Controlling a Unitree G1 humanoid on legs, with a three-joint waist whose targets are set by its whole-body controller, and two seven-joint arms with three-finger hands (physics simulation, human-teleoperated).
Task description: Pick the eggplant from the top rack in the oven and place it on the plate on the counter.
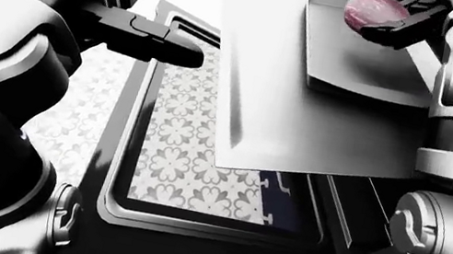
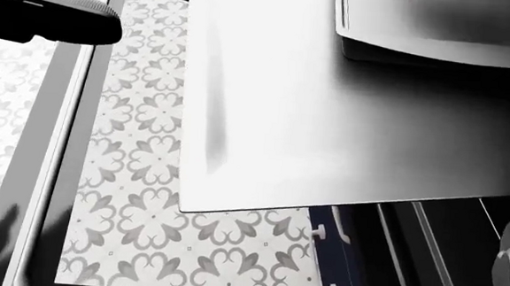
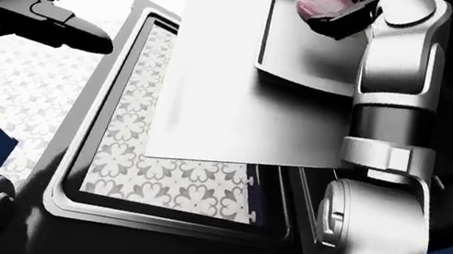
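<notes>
The pink-purple eggplant (image 1: pixel 366 7) lies at the far end of a shallow grey tray (image 1: pixel 359 66), at the top of the left-eye view. My right hand (image 1: pixel 388 17) is shut on it, dark fingers (image 1: pixel 401 28) wrapping its right and lower side. The tray rests on a flat grey rack sheet (image 2: pixel 327 121) drawn out over the open oven door (image 1: pixel 191 222). To the left of the rack, over the door's edge, my left hand (image 1: pixel 166 48) hovers shut and holds nothing. No plate shows in any view.
The door's glass pane (image 1: pixel 176 146) shows the patterned floor tiles beneath. A dark blue cabinet front with white knobs (image 2: pixel 324 254) sits under the rack's lower right edge. My right arm (image 3: pixel 385 155) stands along the right side of the rack.
</notes>
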